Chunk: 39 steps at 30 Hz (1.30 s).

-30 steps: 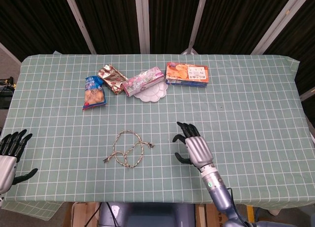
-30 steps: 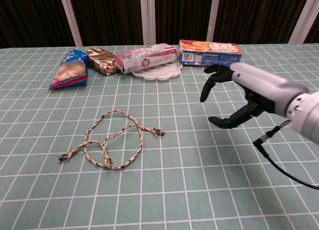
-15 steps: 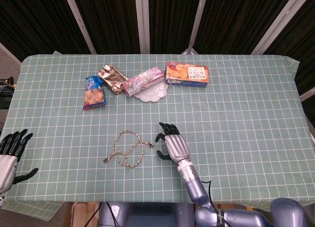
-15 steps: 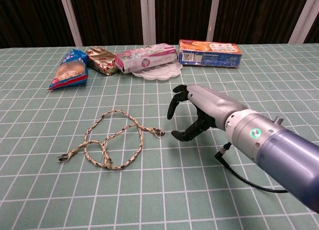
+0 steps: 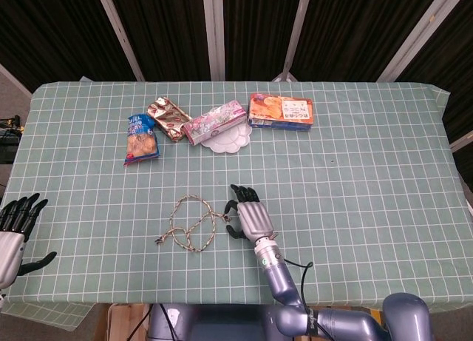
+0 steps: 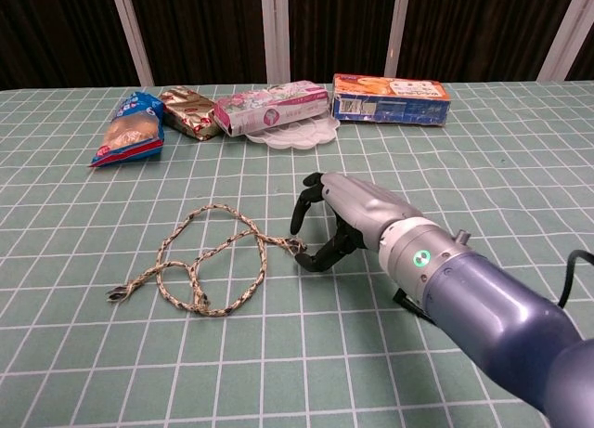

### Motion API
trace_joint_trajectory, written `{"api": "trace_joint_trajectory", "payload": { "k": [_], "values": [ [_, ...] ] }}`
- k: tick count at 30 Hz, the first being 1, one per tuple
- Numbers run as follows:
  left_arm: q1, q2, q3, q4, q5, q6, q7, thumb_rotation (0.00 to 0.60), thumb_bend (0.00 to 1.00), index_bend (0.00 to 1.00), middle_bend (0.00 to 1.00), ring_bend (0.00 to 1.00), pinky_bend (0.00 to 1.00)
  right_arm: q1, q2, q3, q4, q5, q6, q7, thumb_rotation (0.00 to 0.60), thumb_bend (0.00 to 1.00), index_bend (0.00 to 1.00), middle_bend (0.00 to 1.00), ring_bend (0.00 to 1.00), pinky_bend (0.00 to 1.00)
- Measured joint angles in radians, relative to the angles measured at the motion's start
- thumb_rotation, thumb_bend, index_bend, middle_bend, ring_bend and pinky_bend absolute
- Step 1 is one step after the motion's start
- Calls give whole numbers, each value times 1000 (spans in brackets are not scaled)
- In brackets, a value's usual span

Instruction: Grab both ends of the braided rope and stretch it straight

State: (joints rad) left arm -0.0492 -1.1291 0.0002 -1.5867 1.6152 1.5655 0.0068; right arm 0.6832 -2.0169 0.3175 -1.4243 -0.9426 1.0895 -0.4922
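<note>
Surface: a table under a green tablecloth [image 5: 369, 186] printed with a white grid; the cloth hangs over the near edge at the lower left of the head view.
Room: dark panels behind the table, split by pale upright and slanting struts [image 5: 213, 30].
Right hand: the right hand [image 5: 250, 217] is low over the cloth, fingers spread and curved, thumb apart from them, nothing in its grasp. In the chest view [image 6: 339, 219] its fingertips arch just over the nearest rope end; whether they touch it cannot be told.
Braided rope: the braided rope [image 5: 191, 224] lies slack in crossing loops on the cloth, just to the left of the right hand as the cameras show it. One frayed end [image 6: 298, 247] sits under that hand's fingertips; the other end [image 6: 116, 294] lies well away from it, toward the left hand's side.
Left hand: the left hand [image 5: 16, 234] shows only in the head view, at the table's near left corner, fingers apart and holding nothing, well apart from the rope.
Beyond the right hand: a row of goods at the far side: a blue snack bag [image 5: 141, 138], a brown-gold packet [image 5: 168, 118], a pink box [image 5: 215, 121] resting on a white scalloped plate [image 5: 235, 141], and an orange box [image 5: 280, 110].
</note>
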Motion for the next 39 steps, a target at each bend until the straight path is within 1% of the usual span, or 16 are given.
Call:
{"api": "trace_joint_trajectory", "payload": {
  "k": [9,16,23,27,33,36,39],
  "values": [
    [0,1,0,1,-6,-2,-5,600,121,24,0,0,0,30,-43,13,67,7,-11,13,600,340,491,103,0,0],
    [1,2,0,2,-7,-1,-6,600,121,24,0,0,0,43,-59,17,93,8,-19,20,600,376,540,111,0,0],
    [1,4,1,1,-9,-3,-7,600,121,27,0,0,0,48,-66,15,100,15,-19,18,600,453,571,118,0,0],
    [1,4,1,1,-9,-5,-7,600,121,28,0,0,0,47,-63,14,90,21,-14,10,600,482,583,123,0,0],
    [-3,4,6,-2,-5,-14,5,600,121,36,0,0,0,40,-31,18,47,19,4,-3,600,485,597,126,0,0],
    [-9,4,10,-13,6,-24,23,600,121,62,0,0,0,34,-1,22,13,18,16,-10,600,485,601,126,0,0],
    [-19,5,14,-40,15,-42,43,600,141,121,0,0,0,23,38,25,-30,19,27,-17,600,485,604,126,0,0]
  ]
}}
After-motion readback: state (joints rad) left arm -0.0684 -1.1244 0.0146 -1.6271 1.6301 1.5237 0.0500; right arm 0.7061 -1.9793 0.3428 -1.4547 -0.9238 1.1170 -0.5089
